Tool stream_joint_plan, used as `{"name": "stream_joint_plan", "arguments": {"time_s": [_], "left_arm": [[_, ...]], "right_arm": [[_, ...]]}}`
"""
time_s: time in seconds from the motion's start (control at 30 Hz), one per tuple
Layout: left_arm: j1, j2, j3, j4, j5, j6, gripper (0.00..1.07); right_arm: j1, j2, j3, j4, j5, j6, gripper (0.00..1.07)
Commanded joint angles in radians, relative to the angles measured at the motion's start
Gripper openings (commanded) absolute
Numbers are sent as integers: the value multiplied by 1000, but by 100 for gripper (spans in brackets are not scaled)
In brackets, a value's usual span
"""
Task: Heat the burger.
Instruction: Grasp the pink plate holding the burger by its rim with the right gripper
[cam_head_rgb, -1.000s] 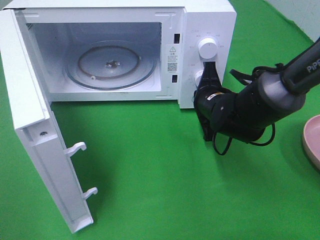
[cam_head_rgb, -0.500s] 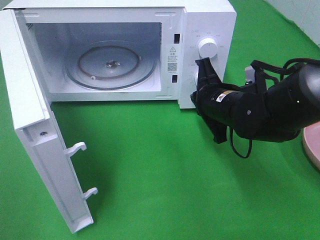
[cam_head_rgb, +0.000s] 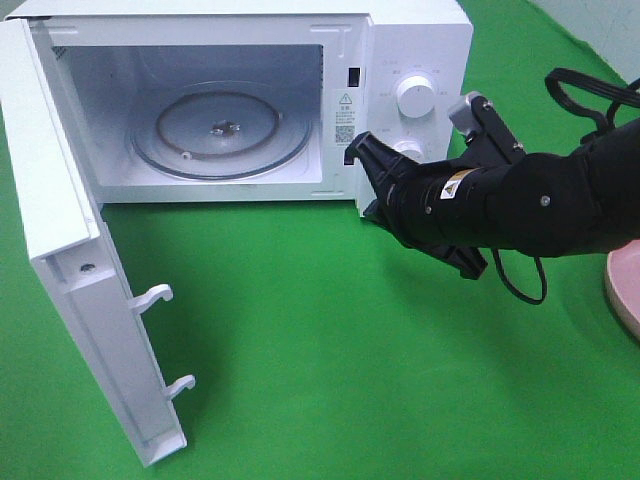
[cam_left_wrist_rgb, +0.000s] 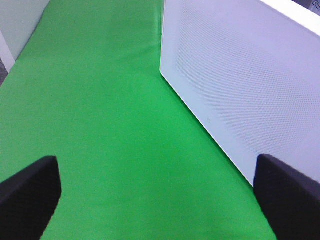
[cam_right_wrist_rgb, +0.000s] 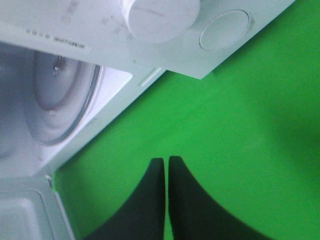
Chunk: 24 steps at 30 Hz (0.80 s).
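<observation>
Far left: your left gripper (cam_left_wrist_rgb: 157, 175) shows only in its own wrist view. Jaws wide apart, nothing between them. It hangs over green cloth (cam_left_wrist_rgb: 100, 100), near a white dotted panel (cam_left_wrist_rgb: 240, 85), probably the door's outer face.

Left: door (cam_head_rgb: 70, 250) swung fully open.

Centre: oven cavity open, turntable (cam_head_rgb: 220, 130) bare.

Centre-right: your right gripper (cam_head_rgb: 355, 148) has its jaws together and holds nothing. The tips sit in front of the control panel, by the cavity's right edge, below and to the left of the upper knob (cam_head_rgb: 415, 97), pointing left.

Far right: only the rim of a pink plate (cam_head_rgb: 622, 290) shows, cut by the frame edge.

Burger: in no view. It is not on the turntable and not in either gripper.

Judgement: it most likely sits off frame to the right, on or near the plate; you cannot confirm this. If so, it lies behind the right jaws, opposite to where they point, and the right arm is the nearer one. Its long axis cannot be told.

Next move, by this reckoning: swing the right arm back toward the plate and part its jaws.
</observation>
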<state>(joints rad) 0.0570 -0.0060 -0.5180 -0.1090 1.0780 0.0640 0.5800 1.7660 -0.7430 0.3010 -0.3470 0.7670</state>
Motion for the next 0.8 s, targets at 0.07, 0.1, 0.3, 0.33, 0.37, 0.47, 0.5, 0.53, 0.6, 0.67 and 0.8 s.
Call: {"name": "stream_joint_plan", "arguments": {"time_s": [0.07,0.1,0.3,0.33,0.37,0.47,0.5,0.53,0.6,0.67,0.8], "left_arm": [[-6,-15,3,0,-9,-5,98],[-6,-15,3,0,-9,-5,98],[-6,-15,3,0,-9,-5,98],[-6,-15,3,0,-9,-5,98],[-6,-15,3,0,-9,-5,98],[-6,-15,3,0,-9,-5,98],[-6,-15,3,0,-9,-5,98],[-6,-15,3,0,-9,-5,98],[-6,-15,3,0,-9,-5,98],[-6,-15,3,0,-9,-5,98],[-6,-15,3,0,-9,-5,98]], "right_arm": [[-7,-37,0,-11,114,-165,5],[-7,-57,0,-12,175,-220,6],[-7,-122,0,-14,323,-402,7],[-7,-142,0,-14,367,-455,7],[-7,-142,0,-14,367,-455,7],[-7,-172,0,-24,450,-538,7],[-7,-172,0,-24,450,-538,7],[-7,-181,-1,-45,485,-561,7],[-7,-190,-4,-80,538,-574,8],[-7,-196,-8,-98,565,-582,8],[-7,-224,-30,-156,673,-601,8]]}}
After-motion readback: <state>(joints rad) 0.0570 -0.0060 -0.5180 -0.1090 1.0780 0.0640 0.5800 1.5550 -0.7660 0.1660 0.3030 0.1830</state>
